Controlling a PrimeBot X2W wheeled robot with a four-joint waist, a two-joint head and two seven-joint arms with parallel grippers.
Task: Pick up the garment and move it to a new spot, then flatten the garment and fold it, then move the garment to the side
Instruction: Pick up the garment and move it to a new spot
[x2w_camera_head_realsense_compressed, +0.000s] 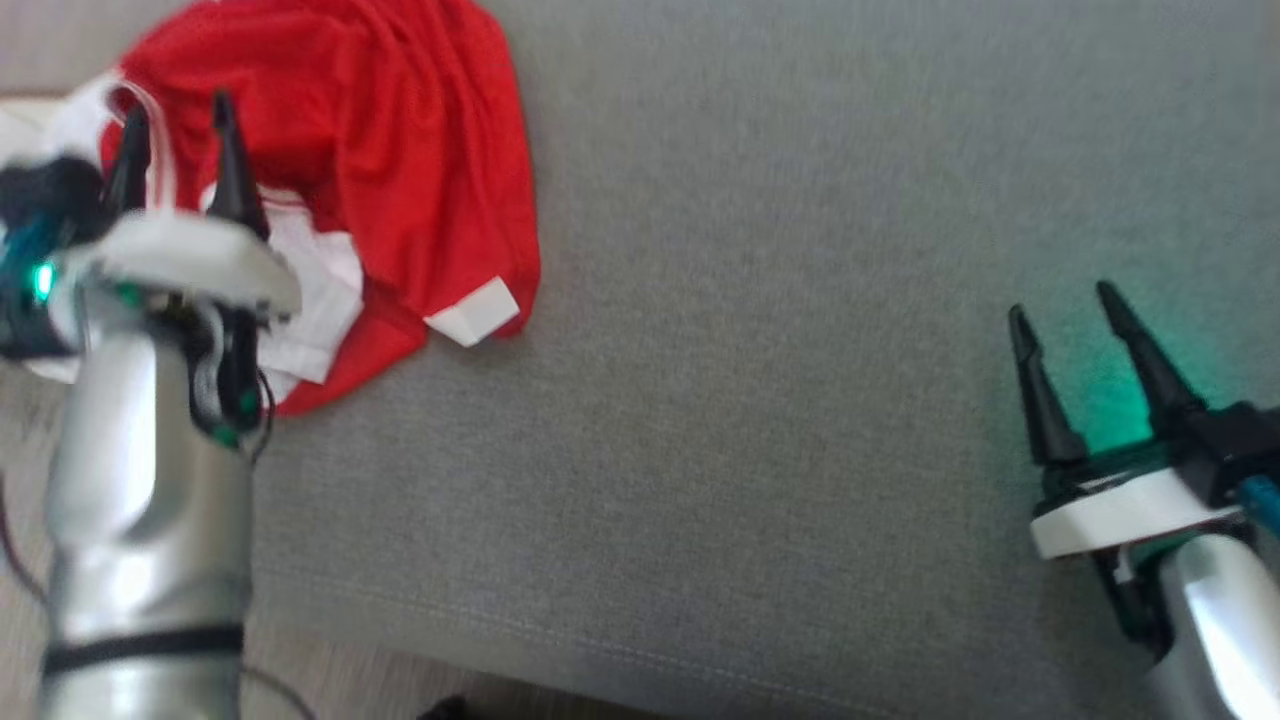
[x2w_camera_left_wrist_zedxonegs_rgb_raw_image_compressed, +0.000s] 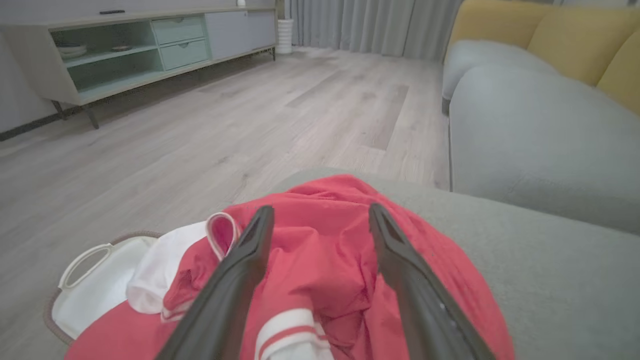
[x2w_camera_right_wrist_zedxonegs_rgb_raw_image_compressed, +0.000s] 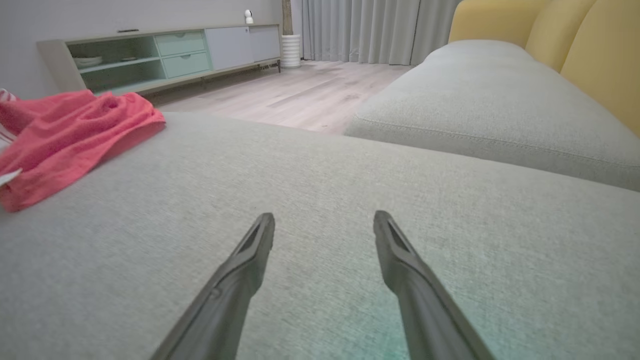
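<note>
garment (x2w_camera_head_realsense_compressed: 400, 150): red with white trim, crumpled at the far-left corner of the cushion (x2w_camera_head_realsense_compressed: 750, 350). Its white part spills past the left edge, over a basket (x2w_camera_left_wrist_zedxonegs_rgb_raw_image_compressed: 85, 290) on the floor (x2w_camera_left_wrist_zedxonegs_rgb_raw_image_compressed: 250, 125).
left gripper (x2w_camera_head_realsense_compressed: 178, 108): jaws wide apart, nothing held. It sits over the garment's near-left folds; we can't tell if the tips touch cloth.
right gripper (x2w_camera_head_realsense_compressed: 1062, 303): jaws wide apart, empty. It's over bare cushion at the near right, well apart from the garment.
step: we judge the pick-up not yet done.
risk, thin pinch: if we close on one layer or just the trim, the garment would likely hang lopsided and drag.
risk, overhang: the part past the edge could pull the rest toward the basket if we lift low or slip.
risk, depth: if we go too deep, the fingers could snag the cushion cover along with the cloth.
edges: the left edge is just beside the garment, and the near edge runs under both arms.
room: there's a wide bare stretch between the garment and the right gripper. We'd lay it flat there, clear of every edge.
</note>
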